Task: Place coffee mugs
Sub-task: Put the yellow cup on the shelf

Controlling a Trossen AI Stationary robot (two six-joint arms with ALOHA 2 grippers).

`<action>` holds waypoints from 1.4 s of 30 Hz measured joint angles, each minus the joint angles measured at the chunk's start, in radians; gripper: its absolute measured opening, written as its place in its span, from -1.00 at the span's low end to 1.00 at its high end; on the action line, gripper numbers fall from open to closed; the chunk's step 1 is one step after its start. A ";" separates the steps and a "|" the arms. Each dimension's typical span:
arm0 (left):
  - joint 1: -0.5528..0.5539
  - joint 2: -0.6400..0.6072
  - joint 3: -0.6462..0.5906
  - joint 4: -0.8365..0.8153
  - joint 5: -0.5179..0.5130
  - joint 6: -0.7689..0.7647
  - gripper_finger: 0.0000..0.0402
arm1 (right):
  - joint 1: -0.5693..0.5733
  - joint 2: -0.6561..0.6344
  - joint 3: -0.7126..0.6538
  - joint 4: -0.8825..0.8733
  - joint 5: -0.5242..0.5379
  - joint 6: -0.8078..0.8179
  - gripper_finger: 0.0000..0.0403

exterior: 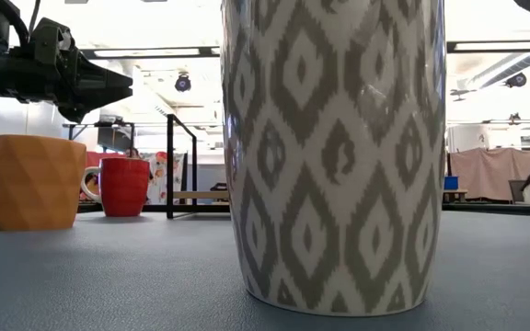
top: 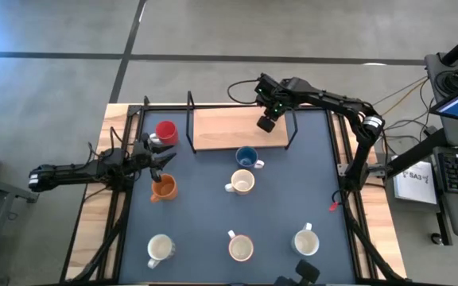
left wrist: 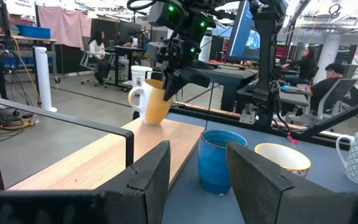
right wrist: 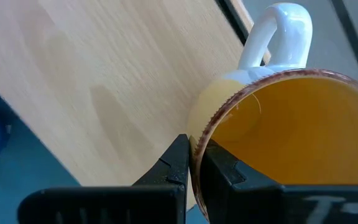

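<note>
My right gripper [top: 267, 121] is shut on a yellow-orange mug [right wrist: 284, 130] with a white handle [right wrist: 277, 34], over the wooden board [top: 229, 129] at the table's far side. The left wrist view shows this mug [left wrist: 154, 102] tilted at the board. My left gripper [top: 164, 157] stands open and level at the table's left, between a red mug [top: 165, 132] and an orange mug [top: 163, 188], holding nothing. A blue mug [top: 246, 157] and a cream mug [top: 242, 183] stand on the mat mid-table. Three pale mugs stand along the near edge. My right gripper pinches the mug's rim [right wrist: 199, 142] to one side of the handle, one finger inside the cup and one outside its wall. The fingers slant steeply down from above. The mug hangs tilted over the board; whether its base touches the wood I cannot tell.
A black wire frame [top: 191, 119] stands around the board's ends. A grey-and-white patterned mug [exterior: 334, 156] fills the low view close to the camera. Bare dark mat [top: 197, 214] lies between the mugs. People sit at desks in the room beyond.
</note>
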 joint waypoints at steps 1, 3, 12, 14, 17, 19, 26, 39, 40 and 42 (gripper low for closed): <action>0.000 0.000 0.000 0.000 0.000 0.000 -0.30 | 0.000 0.000 0.000 0.000 -0.003 0.000 -0.92; 0.000 0.000 0.000 0.000 0.000 0.000 -0.30 | 0.001 0.000 0.000 0.000 -0.003 -0.001 -0.92; 0.000 0.000 0.000 0.000 0.000 0.000 -0.30 | 0.001 0.000 -0.008 0.000 -0.001 -0.003 -0.92; 0.000 0.000 0.000 0.000 0.000 0.000 -0.30 | 0.001 0.000 -0.016 0.003 -0.005 -0.003 -0.92; 0.000 0.000 0.000 0.000 0.000 0.000 -0.30 | 0.001 0.000 -0.027 0.008 -0.004 -0.004 -0.92; 0.000 0.000 0.000 0.000 0.000 0.000 -0.30 | 0.002 -0.002 -0.032 0.010 -0.005 -0.004 -0.92; 0.000 0.000 0.000 0.000 0.000 0.000 -0.30 | 0.001 -0.001 -0.026 0.019 0.002 -0.003 -0.92; 0.000 0.000 0.000 0.000 0.000 0.000 -0.30 | -0.001 0.001 -0.014 0.020 0.012 0.013 -0.92; 0.000 0.000 0.000 0.000 0.000 0.000 -0.30 | -0.001 0.001 -0.014 0.019 0.012 0.013 -0.92; 0.000 0.000 0.000 0.000 0.000 0.000 -0.30 | -0.001 0.001 -0.013 0.016 0.012 0.013 -0.93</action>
